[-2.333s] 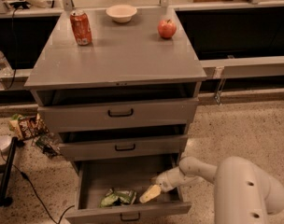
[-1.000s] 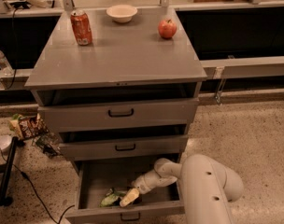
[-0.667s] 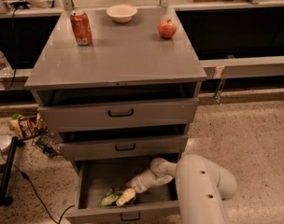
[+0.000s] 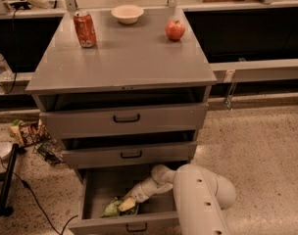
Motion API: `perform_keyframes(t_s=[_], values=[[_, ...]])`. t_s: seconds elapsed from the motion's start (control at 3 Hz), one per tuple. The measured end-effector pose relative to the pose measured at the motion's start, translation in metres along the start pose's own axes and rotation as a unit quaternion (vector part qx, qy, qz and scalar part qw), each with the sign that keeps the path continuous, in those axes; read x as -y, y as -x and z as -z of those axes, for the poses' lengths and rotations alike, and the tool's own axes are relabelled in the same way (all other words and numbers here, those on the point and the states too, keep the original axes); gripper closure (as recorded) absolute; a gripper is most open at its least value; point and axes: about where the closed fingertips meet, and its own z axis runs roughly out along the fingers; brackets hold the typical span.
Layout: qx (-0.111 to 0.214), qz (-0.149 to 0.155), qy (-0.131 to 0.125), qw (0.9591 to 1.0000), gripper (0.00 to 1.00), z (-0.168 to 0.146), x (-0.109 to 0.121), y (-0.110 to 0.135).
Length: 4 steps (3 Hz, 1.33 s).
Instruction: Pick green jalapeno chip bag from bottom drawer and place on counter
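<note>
Touching the crumpled green bag (image 4: 111, 210), the claw (image 4: 126, 204) sits in the bottom drawer (image 4: 92, 223).

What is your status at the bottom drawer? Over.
Status: gripper down in bottom drawer, at green jalapeno chip bag. Bag not yet lifted. On counter: can, bowl, apple, toward the rear.

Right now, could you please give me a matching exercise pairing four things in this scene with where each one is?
Things:
1 soda can
2 bowl
3 apple
4 gripper

Places:
A in the open bottom drawer, at the green jalapeno chip bag
B back of the counter, right in view
C back of the counter, left in view
D back edge of the counter, middle

Pairs: 1-C, 2-D, 3-B, 4-A
</note>
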Motion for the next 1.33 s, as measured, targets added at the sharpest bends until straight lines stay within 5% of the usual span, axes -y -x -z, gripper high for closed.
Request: perform_keyframes(t_s=[0.33,0.67,1.0,1.33], values=[[0.014,0.004,-0.014,0.9998,0.83,0.014,0.002,0.005],[0.036,-0.024,-0.072,0.9965,1.0,0.069,0.006,-0.006],[0.056,-0.033,-0.147,0.987,1.0,0.135,0.001,-0.017],[0.067,-0.015,-0.22,0.973,1.0,0.208,-0.018,-0.016]])
